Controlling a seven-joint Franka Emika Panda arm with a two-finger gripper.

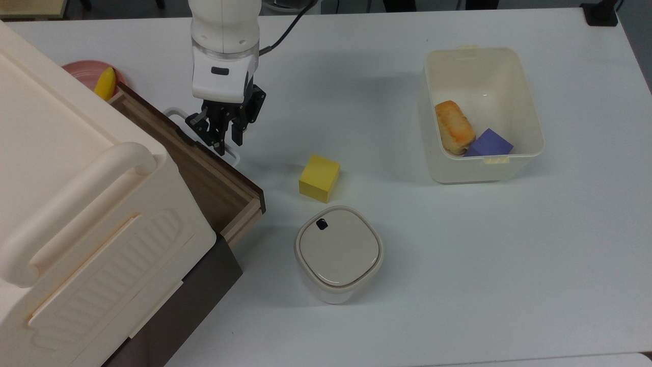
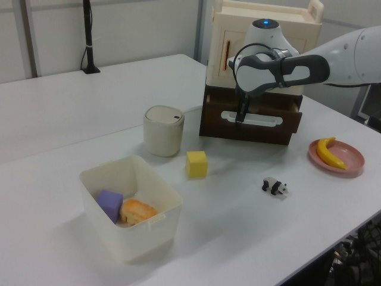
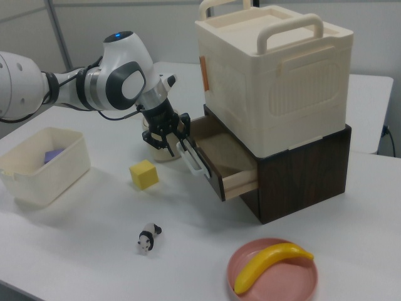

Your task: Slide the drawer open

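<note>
The wide, shallow dark-brown wooden drawer (image 3: 227, 158) w/ tan edges sticks partway out of the dark wood base under the big cream plastic cabinet (image 3: 276, 75). In the right view its open tray is bare inside. The thin white loop handle (image 3: 193, 158) runs along the drawer front.

The black two-finger gripper (image 1: 226, 136) on the white Panda arm (image 1: 223, 46) points down at that handle. In the top view the fingers are slightly apart, straddling the loop's bar: one finger on the drawer side at approx 9 o'clock of the bar, the other on the table side at 3 o'clock. Can't tell if the pads actually touch the loop. In the left view the gripper (image 2: 240, 117) hangs at the left part of the handle, right in front of the drawer face.

Rest of the white table (image 1: 458, 265), top view, taking the gripper as centre: small yellow cube (image 1: 319, 178) at approx 4 o'clock, near. Cream lidded round-cornered canister (image 1: 338, 253) at 5 o'clock, further out. Cream open-top bin (image 1: 530, 117) at 3 o'clock, well apart, w/ an orange-brown bread-like block (image 1: 454, 127) and a purple block (image 1: 489, 143) inside. Pink plate (image 3: 273, 273) w/ a yellow banana (image 3: 269, 263) sits by the cabinet. Small black-and-white panda figure (image 3: 146, 237) stands on the table, right view, approx 6 o'clock of the cube.
</note>
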